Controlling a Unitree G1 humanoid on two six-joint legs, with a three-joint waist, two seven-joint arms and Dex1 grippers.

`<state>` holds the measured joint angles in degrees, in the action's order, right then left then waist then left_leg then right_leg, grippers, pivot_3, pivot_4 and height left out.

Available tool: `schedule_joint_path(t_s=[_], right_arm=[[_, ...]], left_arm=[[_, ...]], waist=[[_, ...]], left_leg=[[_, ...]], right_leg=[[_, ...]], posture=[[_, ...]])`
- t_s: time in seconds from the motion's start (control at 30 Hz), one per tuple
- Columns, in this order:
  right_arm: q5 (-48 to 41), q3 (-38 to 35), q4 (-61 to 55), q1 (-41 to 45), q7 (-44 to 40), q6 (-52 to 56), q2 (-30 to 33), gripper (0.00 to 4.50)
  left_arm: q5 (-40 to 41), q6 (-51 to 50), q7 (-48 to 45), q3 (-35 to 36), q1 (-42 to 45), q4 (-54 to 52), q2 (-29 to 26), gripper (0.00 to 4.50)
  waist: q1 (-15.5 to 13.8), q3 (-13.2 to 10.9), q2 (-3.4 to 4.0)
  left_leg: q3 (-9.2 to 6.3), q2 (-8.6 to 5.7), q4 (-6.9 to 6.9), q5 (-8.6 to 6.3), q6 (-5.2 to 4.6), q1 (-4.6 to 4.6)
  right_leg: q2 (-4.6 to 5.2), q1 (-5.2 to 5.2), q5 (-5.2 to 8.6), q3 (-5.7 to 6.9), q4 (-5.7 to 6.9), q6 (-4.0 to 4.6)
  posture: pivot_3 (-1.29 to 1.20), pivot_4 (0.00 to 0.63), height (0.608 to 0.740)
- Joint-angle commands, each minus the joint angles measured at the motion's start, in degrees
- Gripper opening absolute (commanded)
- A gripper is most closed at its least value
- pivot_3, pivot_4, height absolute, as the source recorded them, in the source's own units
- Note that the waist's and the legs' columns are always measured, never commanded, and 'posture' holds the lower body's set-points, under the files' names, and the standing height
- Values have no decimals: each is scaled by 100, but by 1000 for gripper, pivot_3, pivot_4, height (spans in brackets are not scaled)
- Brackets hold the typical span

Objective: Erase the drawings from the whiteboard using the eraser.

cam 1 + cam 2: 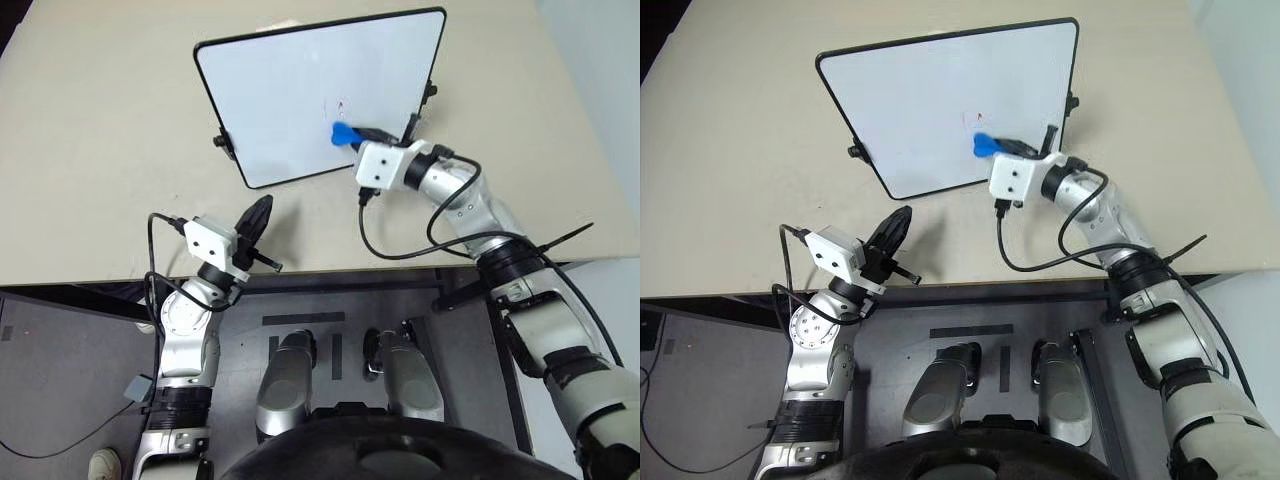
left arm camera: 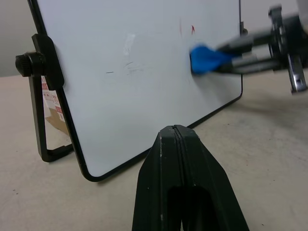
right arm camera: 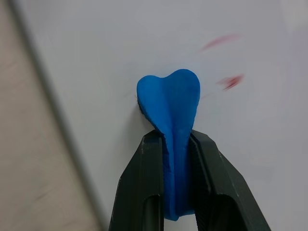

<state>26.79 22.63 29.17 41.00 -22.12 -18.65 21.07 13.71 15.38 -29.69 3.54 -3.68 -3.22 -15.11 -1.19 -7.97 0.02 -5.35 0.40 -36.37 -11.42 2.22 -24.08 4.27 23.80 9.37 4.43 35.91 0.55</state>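
The whiteboard [image 1: 290, 100] stands tilted on the beige table, in a thin black frame. What shows of the drawings [image 1: 342, 103] is a few faint red smears [image 3: 231, 82] on the board's right half. My right gripper [image 1: 353, 135] is shut on the blue eraser [image 3: 169, 103], whose wide end presses on the board just below the red marks. My left gripper [image 1: 262, 208] is shut with nothing in it and hovers over the table in front of the board's lower left corner [image 2: 91, 175], apart from it.
Black knobs [image 1: 219, 141] and a stand [image 2: 45, 125] hold the board at its sides. A labelled carton [image 2: 53, 108] sits behind the stand. The table's front edge [image 1: 300, 272] runs just below my left gripper. A black cable [image 1: 400, 250] loops under my right wrist.
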Motion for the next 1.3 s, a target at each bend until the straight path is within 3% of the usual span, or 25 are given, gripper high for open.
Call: schedule_joint_path(t_s=[0.03, 0.5, 0.97, 1.3], right_arm=[[4, -147, -108, 189, 110, 9, 39, 394], [-211, -695, -521, 701, 543, -32, 51, 394], [52, -115, -364, 36, 69, -122, -7, 394], [-71, -430, -613, 300, 318, -53, -30, 394]], left_arm=[[26, 87, 6, 27, 18, -182, -18, 0], [39, 82, -29, -1, 30, -172, -11, 0], [24, 84, -6, -9, 28, -180, 8, 0], [30, 73, -52, -30, 113, -118, -4, 0]], waist=[[8, -1, 1], [50, -4, 6], [49, -3, 4], [43, -4, 5]], left_leg=[[0, 0, 0, 0, 0, -1], [4, 4, 9, -1, 1, -3], [18, 14, 11, 2, 6, -4], [19, 15, 11, 1, 7, -8]], right_leg=[[0, 2, 1, 0, -1, -1], [0, 10, -5, 0, -3, 10], [-2, 8, 18, -1, -4, -12], [-2, 10, 18, 0, -4, -12]], posture=[[0, 150, 740], [0, 150, 740], [0, 150, 740], [0, 150, 740]])
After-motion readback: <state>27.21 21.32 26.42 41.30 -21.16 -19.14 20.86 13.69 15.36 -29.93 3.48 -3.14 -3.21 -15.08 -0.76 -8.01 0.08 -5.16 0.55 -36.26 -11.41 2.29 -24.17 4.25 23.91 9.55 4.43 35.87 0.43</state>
